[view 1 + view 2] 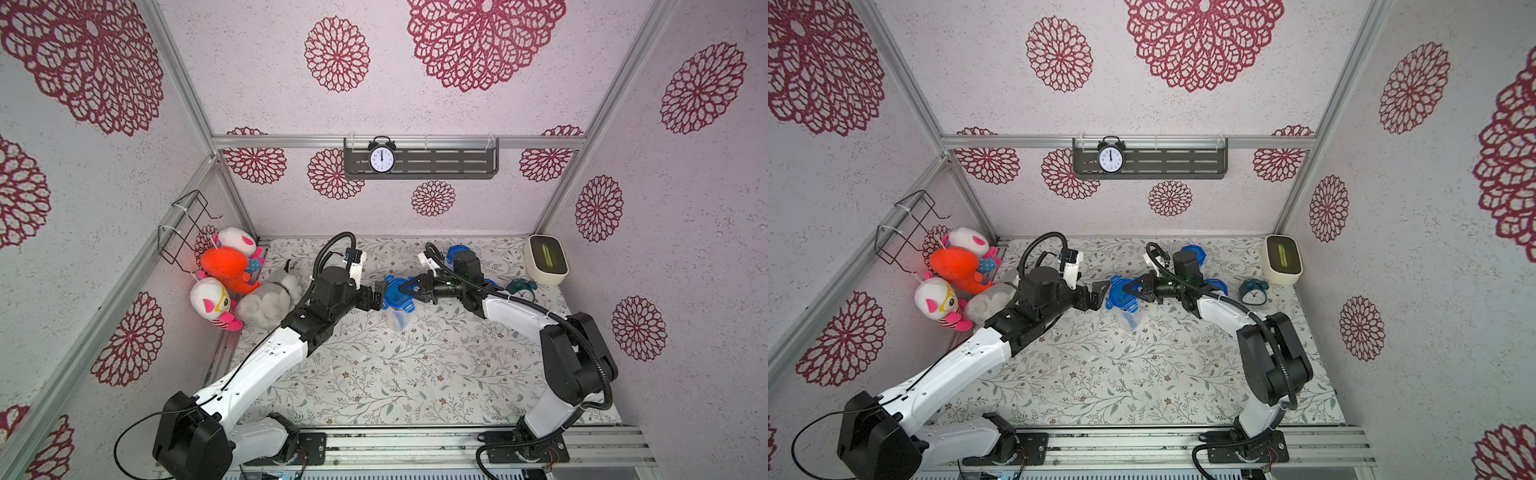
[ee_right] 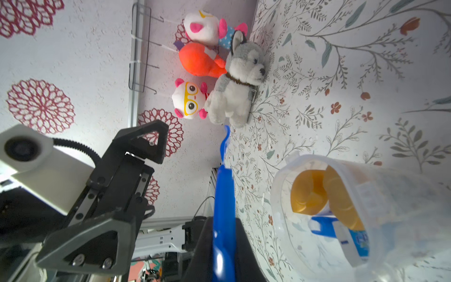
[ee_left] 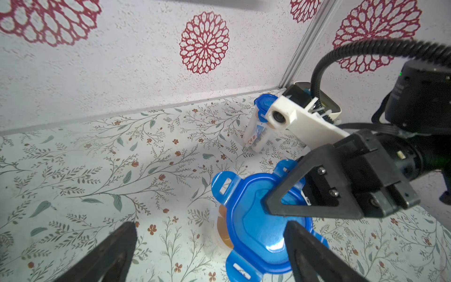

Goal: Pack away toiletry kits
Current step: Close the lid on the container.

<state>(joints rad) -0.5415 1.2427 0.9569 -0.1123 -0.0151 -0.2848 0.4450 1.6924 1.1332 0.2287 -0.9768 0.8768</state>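
My right claw (image 1: 409,291) pinches a blue four-tab lid (image 1: 395,297) by its edge above an open clear jar (image 1: 397,322) standing mid-counter (image 1: 374,386). My left claw (image 1: 381,294) hangs spread wide just beside the lid and grips nothing.

From the right wrist the lid shows edge-on and apart from the jar's rim (image 2: 288,195). Inside are two orange-yellow caps (image 2: 310,193), a blue toothbrush (image 2: 322,227) and a white toothpaste tube (image 2: 351,246). From the left wrist the lid hides most of the mouth, with a sliver of orange showing past one side, so I judge it slightly off-centre. A second kit, lid on, stands near the back wall (image 3: 258,122).

The risks lie in the seating. A lid held by one edge can come down tilted, catch one side of the rim and ride up. The jar looks light and nothing steadies it, so a skewed press could tip it or push it across the floral cloth. The caps sit high near the mouth and may stop the lid from settling. My spread left claw is also close enough for a tab to snag on one of its fingers.
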